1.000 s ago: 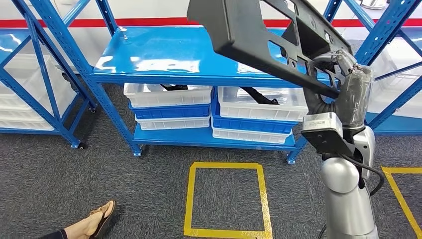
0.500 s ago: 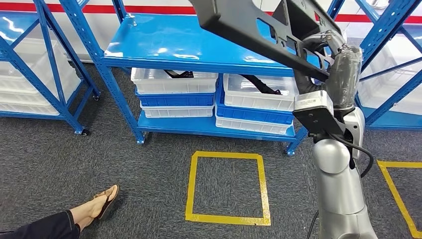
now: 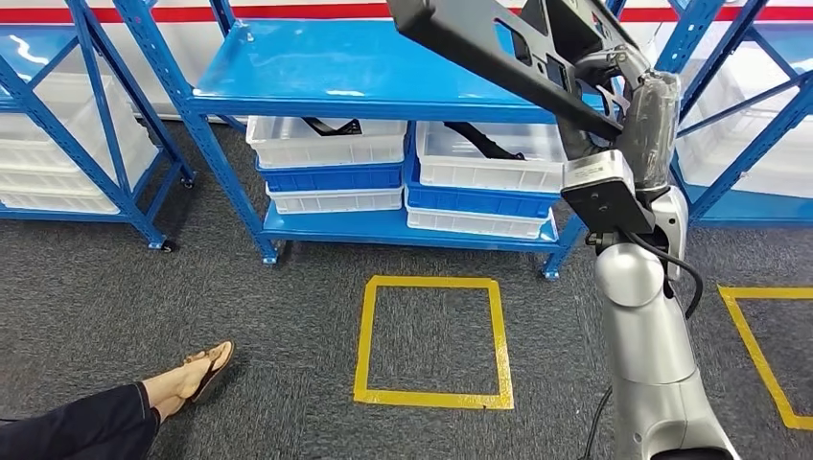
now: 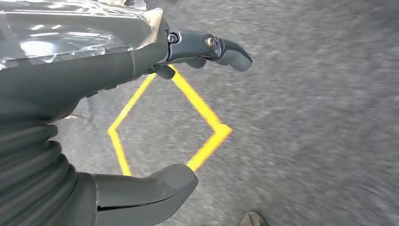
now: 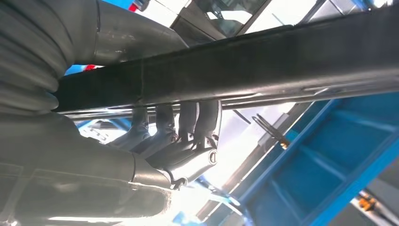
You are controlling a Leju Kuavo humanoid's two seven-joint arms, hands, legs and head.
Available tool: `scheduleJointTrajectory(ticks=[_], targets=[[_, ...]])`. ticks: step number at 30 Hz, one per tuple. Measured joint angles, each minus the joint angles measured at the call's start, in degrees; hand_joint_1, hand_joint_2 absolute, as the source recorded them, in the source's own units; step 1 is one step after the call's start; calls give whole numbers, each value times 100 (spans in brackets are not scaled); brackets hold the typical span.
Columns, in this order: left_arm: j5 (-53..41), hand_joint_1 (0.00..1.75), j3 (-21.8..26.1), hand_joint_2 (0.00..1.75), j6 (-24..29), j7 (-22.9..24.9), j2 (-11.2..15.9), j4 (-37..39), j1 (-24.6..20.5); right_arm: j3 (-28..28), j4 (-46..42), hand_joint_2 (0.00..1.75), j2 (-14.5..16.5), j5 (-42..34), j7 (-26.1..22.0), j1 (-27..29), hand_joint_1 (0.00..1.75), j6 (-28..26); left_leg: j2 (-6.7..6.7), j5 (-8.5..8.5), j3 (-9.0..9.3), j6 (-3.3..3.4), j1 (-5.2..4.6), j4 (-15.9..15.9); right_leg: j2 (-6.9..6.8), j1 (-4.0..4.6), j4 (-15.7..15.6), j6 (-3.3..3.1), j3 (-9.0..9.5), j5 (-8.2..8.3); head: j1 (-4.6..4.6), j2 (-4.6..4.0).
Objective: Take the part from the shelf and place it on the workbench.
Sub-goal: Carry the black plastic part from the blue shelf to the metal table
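- The part (image 3: pixel 499 43): long, flat, black plastic panel with cut-out slots, tilted above the blue shelf (image 3: pixel 364 72).
- Right hand (image 3: pixel 614 91) clamps its edge.
- Left hand (image 4: pixel 141 94) hangs empty, fingers apart.

head: high, facing down at shelf (image 3: pixel 364 86) | wrists: close behind hands

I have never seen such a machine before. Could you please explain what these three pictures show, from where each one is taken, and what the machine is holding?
This is a walking humanoid robot with two silver arms. The head view looks down from its body: its right hand grips a long black plastic part with cut-out holes, raised before a blue metal shelf storing white and blue bins. The right wrist view shows the fingers wrapped around that part. The left wrist view shows the empty left hand above grey carpet with a yellow tape square. A person's sandalled foot is nearby.
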Motion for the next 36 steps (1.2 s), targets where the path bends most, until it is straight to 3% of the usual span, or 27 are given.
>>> scheduleJointTrajectory(ticks=[2, 3, 4, 5, 6, 8, 10, 11, 13, 14, 15, 17, 18, 19, 20, 21, 22, 23, 25, 26, 28, 29, 31, 33, 34, 35, 36], targets=[[-15, 0, 5, 175, 15, -4, 1, 0, 3, -1, 1, 175, -20, -46, -52, 61, 175, -64, -4, -589, -167, -30, 17, 738, -8, 26, 9, -105, -114, 111, -9, -1], [-21, 0, 7, 175, 24, -11, 1, 0, 4, -2, 0, 175, -31, -67, -75, 110, 175, -106, -6, -747, -223, -38, 21, 1116, -12, 45, 14, -122, -179, 165, -10, -1], [-27, 0, 8, 175, 30, -19, 1, 0, 4, -5, -1, 175, -42, -85, -95, 167, 175, -146, -6, -767, -222, -39, 23, 1369, -14, 62, 22, -122, -244, 213, -9, -1], [-32, 0, 9, 175, 34, -27, 1, 0, 4, -11, -2, 175, -48, -100, -111, 228, 175, -184, -6, -666, -133, -31, 25, 1434, -15, 74, 36, -115, -309, 258, -10, -1], [-38, 0, 9, 175, 37, -35, 1, 0, 2, -20, -4, 175, -53, -110, -126, 281, 175, -211, -8, -503, 60, -13, 25, 1280, -13, 83, 56, -104, -373, 296, -11, -1], [-50, 0, 9, 175, 38, -44, 1, 0, -8, -47, -14, 175, -66, -117, -146, 345, 175, -240, -25, -342, 641, 44, 17, 518, -5, 100, 116, -63, -479, 353, -13, -1], [-57, 0, 9, 175, 39, -51, 2, 0, -19, -75, -27, 175, -83, -118, -152, 374, 175, -251, -46, -422, 1043, 89, -12, -113, -7, 111, 147, 19, -543, 422, -4, -1], [-58, 0, 9, 175, 40, -54, 2, 0, -21, -84, -34, 175, -88, -118, -154, 385, 175, -254, -49, -454, 1096, 105, -37, -233, -9, 108, 146, 64, -566, 466, -2, -1], [-57, 0, 12, 175, 40, -58, 0, 3, -19, -91, -42, 175, -102, -119, -154, 415, 175, -254, -32, -390, 1055, 176, -55, -325, -10, 93, 155, 149, -628, 516, -3, -1], [-57, 0, 13, 175, 41, -59, 0, 4, -23, -96, -45, 175, -115, -119, -153, 434, 175, -255, -19, -329, 1010, 230, -49, -370, -5, 96, 238, 151, -701, 424, 3, -1], [-57, 0, 15, 175, 41, -60, 1, 6, -24, -102, -45, 175, -128, -120, -152, 450, 175, -258, -4, -257, 949, 275, -37, -413, 1, 106, 411, 131, -788, 245, 13, -1], [-71, 0, 16, 175, 42, -72, 2, 7, -29, -122, -56, 175, -144, -119, -147, 497, 175, -293, 15, -110, 789, 332, -33, -436, 10, 109, 1055, 62, -984, -265, 33, 0], [-92, 0, 16, 175, 40, -82, 4, 7, -27, -146, -76, 175, -144, -111, -139, 554, 175, -328, 22, -42, 704, 333, -37, -435, 12, 105, 1421, 71, -1039, -434, 36, 1], [-119, 0, 16, 175, 36, -95, 5, 7, -27, -179, -109, 175, -142, -97, -126, 635, 175, -368, 25, 25, 620, 332, -37, -433, 13, 98, 1701, 113, -1051, -491, 36, 0], [-151, 0, 15, 175, 25, -104, 10, 7, -27, -225, -161, 175, -137, -72, -109, 740, 175, -411, 25, 94, 533, 323, -33, -430, 13, 88, 1818, 184, -987, -421, 36, 0], [-186, 0, 15, 175, 11, -109, 16, 7, -25, -277, -232, 175, -131, -42, -90, 852, 175, -446, 23, 161, 445, 308, -28, -424, 13, 74, 1741, 264, -837, -274, 37, -1], [-218, 0, 15, 175, -2, -111, 22, 7, -22, -332, -318, 175, -122, -11, -74, 957, 175, -469, 21, 225, 362, 287, -23, -413, 12, 57, 1468, 326, -599, -125, 37, -1], [-252, 0, 15, 175, -14, -113, 32, 5, -19, -389, -424, 175, -108, 27, -57, 1055, 175, -485, 17, 284, 284, 258, -28, -391, 11, 46, 1022, 349, -261, -67, 40, -1], [-320, 0, 11, 175, -21, -113, 49, 3, -15, -500, -652, 175, -70, 112, -11, 1222, 175, -489, 15, 396, 188, 191, -47, -358, 20, 71, 166, 268, 299, -186, 39, -1], [-352, 0, 9, 175, -22, -113, 62, 2, -13, -559, -761, 175, -51, 166, 25, 1296, 175, -488, 14, 451, 166, 162, -56, -353, 25, 93, -69, 214, 433, -265, 38, -1], [-413, 0, 4, 175, -24, -114, 89, 2, -1, -675, -938, 175, -16, 262, 114, 1436, 175, -488, 6, 525, 131, 102, -49, -357, 23, 81, -97, 108, 363, -234, 27, -1], [-439, 0, 2, 175, -27, -117, 105, 1, 7, -734, -1021, 175, 1, 294, 156, 1497, 175, -488, -1, 425, 91, 72, -39, -300, 16, 60, -82, 44, 302, -182, 23, -1], [-473, 0, 1, 175, -40, -133, 128, -1, 23, -847, -1175, 175, 24, 310, 213, 1606, 175, -472, -10, -112, -33, 14, -11, 107, -2, 16, -69, -99, 171, -39, 9, -1], [-463, 0, 2, 175, -57, -182, 141, -2, 26, -953, -1282, 175, 28, 274, 233, 1663, 175, -425, -11, -698, -158, -29, 12, 866, -12, 42, -51, -153, 16, 107, 2, -1], [-451, 0, 2, 175, -63, -222, 145, -2, 26, -996, -1304, 175, 25, 244, 232, 1671, 175, -393, -11, -791, -179, -46, 24, 1202, -13, 50, -34, -149, -80, 175, 2, -1], [-436, 0, 2, 175, -64, -266, 147, -2, 24, -1033, -1310, 175, 20, 214, 224, 1672, 175, -364, -11, -746, -144, -59, 37, 1406, -12, 55, -8, -137, -178, 236, 1, -1], [-419, 0, 2, 175, -64, -310, 148, -2, 23, -1062, -1310, 175, 14, 186, 208, 1667, 175, -340, -11, -595, -21, -67, 54, 1417, -12, 54, 29, -116, -279, 287, 1, 0]])
